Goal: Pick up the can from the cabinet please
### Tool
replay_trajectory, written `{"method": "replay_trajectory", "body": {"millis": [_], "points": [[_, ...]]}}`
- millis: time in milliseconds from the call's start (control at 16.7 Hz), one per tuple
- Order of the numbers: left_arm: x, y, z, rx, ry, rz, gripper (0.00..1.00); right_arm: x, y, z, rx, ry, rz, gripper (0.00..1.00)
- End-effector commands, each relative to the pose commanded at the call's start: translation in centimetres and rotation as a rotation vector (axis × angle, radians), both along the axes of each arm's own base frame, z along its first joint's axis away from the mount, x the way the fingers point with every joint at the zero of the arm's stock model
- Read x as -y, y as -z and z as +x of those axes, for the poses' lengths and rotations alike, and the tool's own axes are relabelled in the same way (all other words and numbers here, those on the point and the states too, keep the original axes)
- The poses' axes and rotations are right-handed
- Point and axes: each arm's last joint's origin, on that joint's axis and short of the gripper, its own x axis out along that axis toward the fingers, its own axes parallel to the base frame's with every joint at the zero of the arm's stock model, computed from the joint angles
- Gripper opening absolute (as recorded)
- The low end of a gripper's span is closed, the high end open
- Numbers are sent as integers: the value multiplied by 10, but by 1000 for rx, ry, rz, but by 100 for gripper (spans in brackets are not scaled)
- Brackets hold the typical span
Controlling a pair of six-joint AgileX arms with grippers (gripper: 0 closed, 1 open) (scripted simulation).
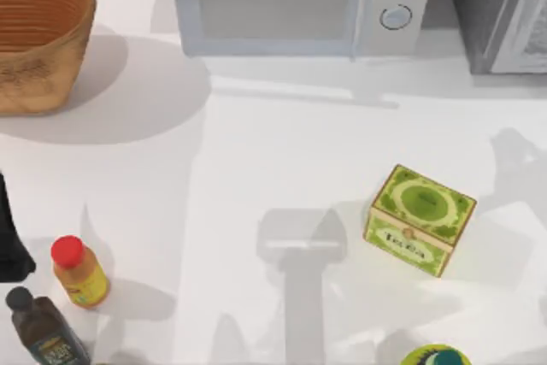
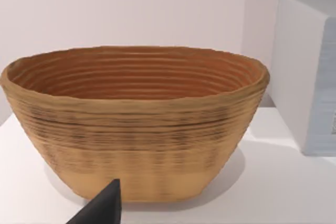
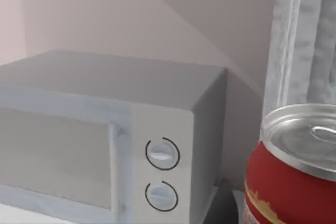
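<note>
2 arms serve this table, though the can (image 3: pixel 294 171) appears solely from the right wrist, very close to that camera, beside the grey cabinet (image 1: pixel 504 10) at the far right. Whether the right claw has closed on it I cannot tell. Judging by that closeness, lift slowly and keep it upright. The left arm waits at the left, facing the basket (image 2: pixel 134 124).

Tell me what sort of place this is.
Likely a kitchen counter, rendered in simulation: a microwave stands at the back, with a woven basket, a tea box and sauce bottles on the white table.
</note>
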Motion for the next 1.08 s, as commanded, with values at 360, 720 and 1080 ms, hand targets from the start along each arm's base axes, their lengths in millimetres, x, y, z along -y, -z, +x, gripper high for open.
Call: {"method": "replay_trajectory", "body": {"millis": [360, 720, 1080], "points": [[0, 0, 0, 0, 0, 0, 100, 22, 53, 87, -61, -219, 0, 0], [0, 0, 0, 0, 0, 0, 100, 42, 140, 125, -88, -390, 5, 0], [0, 0, 0, 0, 0, 0, 100, 47, 172, 129, -72, -452, -6, 0]]}}
